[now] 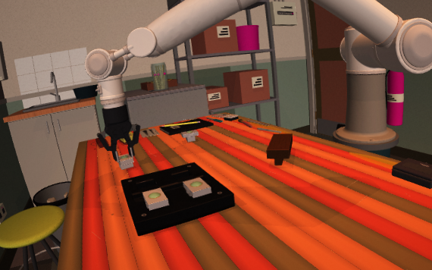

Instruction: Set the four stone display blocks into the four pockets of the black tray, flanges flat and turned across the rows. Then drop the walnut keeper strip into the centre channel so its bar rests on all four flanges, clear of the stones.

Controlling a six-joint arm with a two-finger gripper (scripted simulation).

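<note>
My gripper [125, 154] hangs straight down over the far left part of the striped table, just behind the black tray [177, 196]. A grey stone display block [126, 160] is clamped between its fingers, sitting at table level. The tray lies flat near the table's front, and two blocks [155, 198] [197, 187] with green stones sit in its near pockets, while its two far pockets stand empty. A fourth block [190, 135] rests further back near a second dark tray. The walnut keeper strip [279, 148] lies to the right on the table.
Behind the table stand a metal shelf [238, 68] with cardboard boxes and a counter with a sink [52, 102]. My arm's base [367, 113] rises at the table's right rear. A dark flat case [418, 172] lies on the right edge. A yellow stool [27, 226] stands by the front left corner.
</note>
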